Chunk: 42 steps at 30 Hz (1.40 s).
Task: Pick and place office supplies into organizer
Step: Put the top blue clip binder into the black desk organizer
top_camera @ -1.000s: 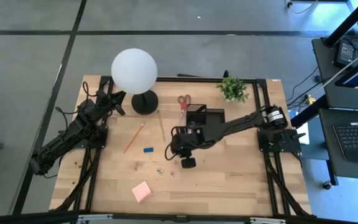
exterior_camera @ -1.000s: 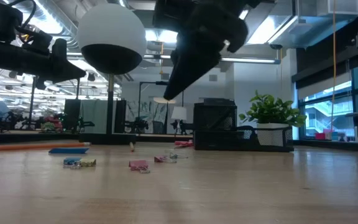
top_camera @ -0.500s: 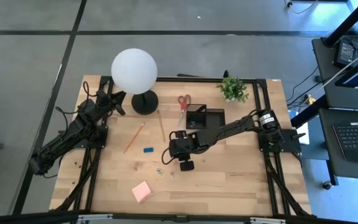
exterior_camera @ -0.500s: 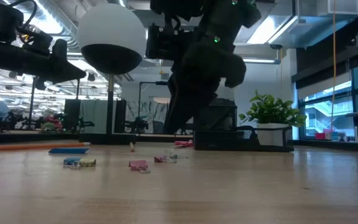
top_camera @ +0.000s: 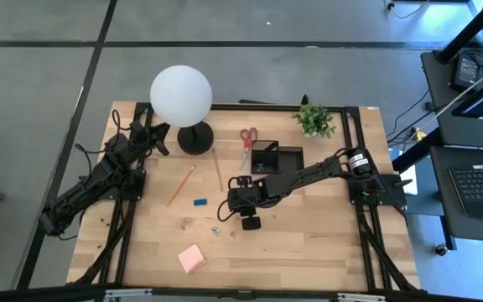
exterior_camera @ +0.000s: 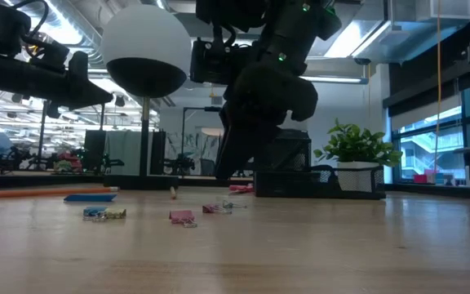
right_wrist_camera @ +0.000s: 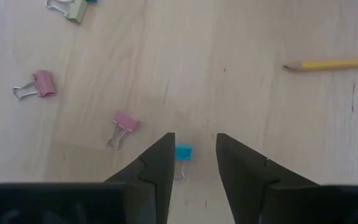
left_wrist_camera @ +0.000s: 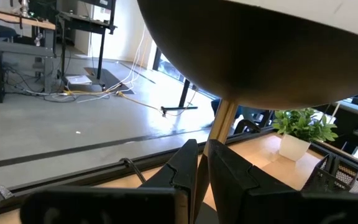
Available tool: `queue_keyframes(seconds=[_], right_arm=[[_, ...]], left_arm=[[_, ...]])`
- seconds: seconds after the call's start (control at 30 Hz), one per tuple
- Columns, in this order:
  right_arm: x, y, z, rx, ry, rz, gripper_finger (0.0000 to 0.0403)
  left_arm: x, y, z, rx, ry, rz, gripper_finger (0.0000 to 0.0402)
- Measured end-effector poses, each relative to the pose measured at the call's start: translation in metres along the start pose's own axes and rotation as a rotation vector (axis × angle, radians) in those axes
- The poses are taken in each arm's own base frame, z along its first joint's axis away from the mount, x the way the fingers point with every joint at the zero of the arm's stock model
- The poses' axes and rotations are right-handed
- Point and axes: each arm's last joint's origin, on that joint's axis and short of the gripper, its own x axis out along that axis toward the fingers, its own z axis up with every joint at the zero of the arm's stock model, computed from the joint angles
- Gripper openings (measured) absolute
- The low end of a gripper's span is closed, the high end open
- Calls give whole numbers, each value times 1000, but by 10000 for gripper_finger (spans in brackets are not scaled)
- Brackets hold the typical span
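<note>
The right pincer point(right_wrist_camera: 192, 163) has come down low over the table point(top_camera: 325, 243) and moved away from the organizer point(top_camera: 277, 157), toward the little clips. A second ago it hung higher and closer to the box; in the last half second it has hardly moved at all. Its two fingers are a little way apart and hold nothing. Right between their tips lies a blue clip point(right_wrist_camera: 182, 154), flat on the wood. A pink clip point(right_wrist_camera: 124, 124) lies just beside the pincer, another pink clip point(right_wrist_camera: 35, 84) is farther off, and a pale green clip point(right_wrist_camera: 69, 9) is farther still. A pencil point(right_wrist_camera: 332, 64) lies off to the other side. So the pincer looks lined up to go straight down and pinch the blue clip; that is my guess at the step. The clip is tiny and flat, so it could slip away. The organizer is behind the pincer, back along its arm, with the scissors point(top_camera: 247, 139) just beside it. The left pincer point(left_wrist_camera: 201, 163) waits well away, up by the lamp point(top_camera: 180, 98), with its fingers almost touching and nothing between them. The sticky pad point(top_camera: 192, 258) and eraser point(top_camera: 199, 201) are not in the box yet.
</note>
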Motion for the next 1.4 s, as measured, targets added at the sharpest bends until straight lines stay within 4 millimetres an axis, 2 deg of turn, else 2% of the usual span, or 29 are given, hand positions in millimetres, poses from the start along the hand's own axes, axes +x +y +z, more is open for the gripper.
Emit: queue_keyframes(seconds=[0.2, 0.47, 0.6, 0.73, 1.27, 1.4], right_arm=[[0, 0, 0, 2, -2, 0, 133], [0, 0, 1, -1, -7, 1, 211], [0, 0, 1, -1, -10, 1, 232], [0, 0, 1, -2, -10, 3, 235], [0, -4, 2, -39, -19, -3, 205], [6, -3, 0, -41, -4, -2, 205]], left_arm=[[0, 0, 0, 0, 0, 0, 33], [0, 0, 0, 0, 0, 0, 33], [0, 0, 0, 0, 0, 0, 33], [0, 0, 0, 0, 0, 0, 33], [0, 0, 0, 0, 0, 0, 33], [0, 0, 0, 0, 0, 0, 33]])
